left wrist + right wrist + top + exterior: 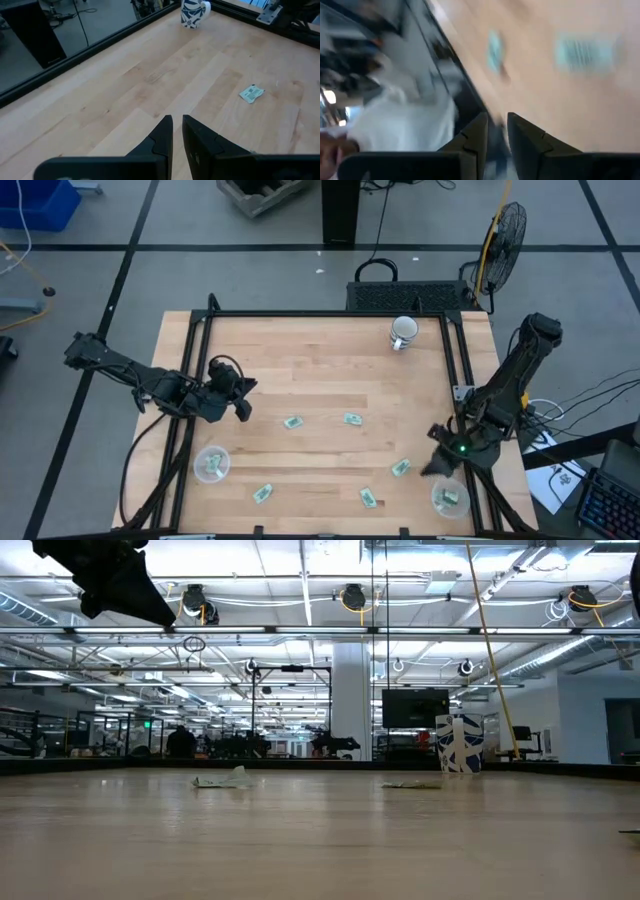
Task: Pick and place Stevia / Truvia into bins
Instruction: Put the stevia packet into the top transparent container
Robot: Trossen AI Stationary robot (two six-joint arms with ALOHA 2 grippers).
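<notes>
Each clear cup, left (211,464) and right (449,498), holds sachets, five sachets (292,422) lie loose on the table (320,370), and both grippers, left (243,411) and right (435,468), carry nothing, fingers narrowly apart.

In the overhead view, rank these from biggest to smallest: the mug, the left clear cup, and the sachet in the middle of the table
1. Left clear cup
2. Mug, slightly smaller; close call
3. Middle sachet, clearly smallest

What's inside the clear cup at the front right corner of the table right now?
The front-right cup holds pale green sachet material, at least one packet. The exact count cannot be told through the cloudy wall. The right gripper hangs beside the cup, not over its mouth.
</notes>
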